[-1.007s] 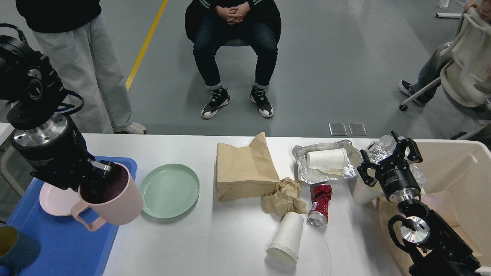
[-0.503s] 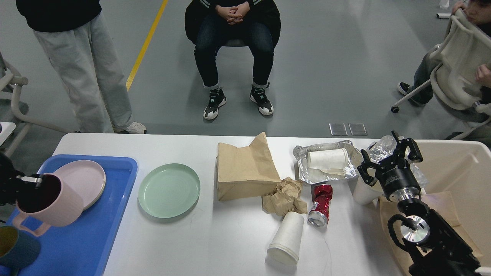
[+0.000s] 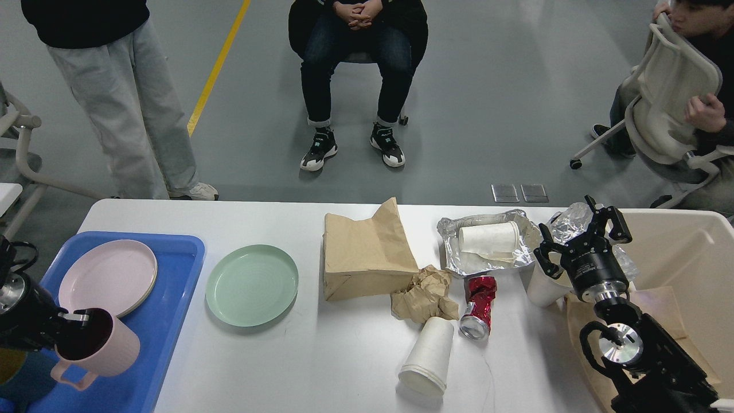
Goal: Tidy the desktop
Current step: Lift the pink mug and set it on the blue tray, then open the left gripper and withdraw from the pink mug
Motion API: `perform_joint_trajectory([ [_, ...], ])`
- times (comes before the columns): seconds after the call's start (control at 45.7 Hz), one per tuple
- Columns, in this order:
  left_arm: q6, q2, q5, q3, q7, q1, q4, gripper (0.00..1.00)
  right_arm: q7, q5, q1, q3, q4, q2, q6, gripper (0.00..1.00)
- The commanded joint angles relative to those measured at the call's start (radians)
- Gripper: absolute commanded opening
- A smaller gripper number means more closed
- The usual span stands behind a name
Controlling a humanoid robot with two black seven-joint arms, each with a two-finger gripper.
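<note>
At lower left of the frame, your left gripper [image 3: 73, 321] grips the rim of the pink mug [image 3: 97, 350], one finger inside it, and holds the mug over the near end of the blue tray [image 3: 172, 287]. Just beyond the mug a pink plate [image 3: 109, 275] lies in the tray, and a dark cup [image 3: 23, 381] shows at the bottom left corner. At right of the frame, your right gripper [image 3: 579, 241] has its fingers spread wide and grasps nothing; it hangs above a white cup [image 3: 539, 287], beside the beige bin [image 3: 688, 252]. Across the middle, the desktop [image 3: 298, 367] carries a green plate [image 3: 252, 285], a paper bag [image 3: 364, 255], crumpled paper [image 3: 424, 293], a tipped paper cup [image 3: 427, 355], a crushed red can [image 3: 479, 307] and a foil tray [image 3: 487, 261] holding a paper cup [image 3: 488, 238].
</note>
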Motion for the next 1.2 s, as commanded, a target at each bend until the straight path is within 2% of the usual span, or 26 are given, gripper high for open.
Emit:
perform_joint_trajectory([
  [0.0, 0.046, 0.008, 0.022, -0.008, -0.001, 0.05, 0.021, 0.0, 0.0, -0.001, -0.001, 0.0, -0.002, 0.0, 0.0, 1.0],
  [0.394, 0.062, 0.011, 0.051, -0.12, -0.001, 0.196, 0.078, 0.0, 0.0, -0.001, 0.0, 0.0, -0.002, 0.0, 0.0, 1.0],
  [0.46, 0.063, 0.011, 0.049, -0.121, -0.001, 0.199, 0.078, 0.04, 0.0, 0.0, 0.0, 0.0, -0.002, 0.0, 0.0, 1.0],
  [0.525, 0.074, 0.011, 0.036, -0.121, -0.001, 0.199, 0.08, 0.14, 0.0, 0.0, 0.0, 0.0, -0.002, 0.0, 0.0, 1.0],
  [0.613, 0.109, 0.009, 0.025, -0.12, -0.011, 0.202, 0.075, 0.4, 0.0, -0.001, 0.0, 0.0, -0.002, 0.0, 0.0, 1.0],
  [0.7, 0.112, 0.008, -0.001, -0.112, -0.015, 0.216, 0.061, 0.54, 0.0, 0.0, 0.0, 0.0, 0.0, 0.0, 0.0, 1.0],
  [0.81, 0.115, 0.009, -0.046, -0.104, -0.004, 0.219, 0.061, 0.76, 0.0, -0.001, 0.0, 0.0, 0.0, 0.0, 0.0, 1.0],
  [1.007, 0.105, 0.014, -0.055, -0.078, -0.004, 0.201, 0.06, 0.88, 0.0, -0.001, 0.0, 0.0, 0.0, 0.0, 0.0, 1.0],
  [1.182, 0.04, 0.014, -0.081, -0.032, -0.007, 0.142, 0.06, 0.91, 0.0, 0.0, 0.0, 0.0, 0.0, 0.0, 0.0, 1.0],
])
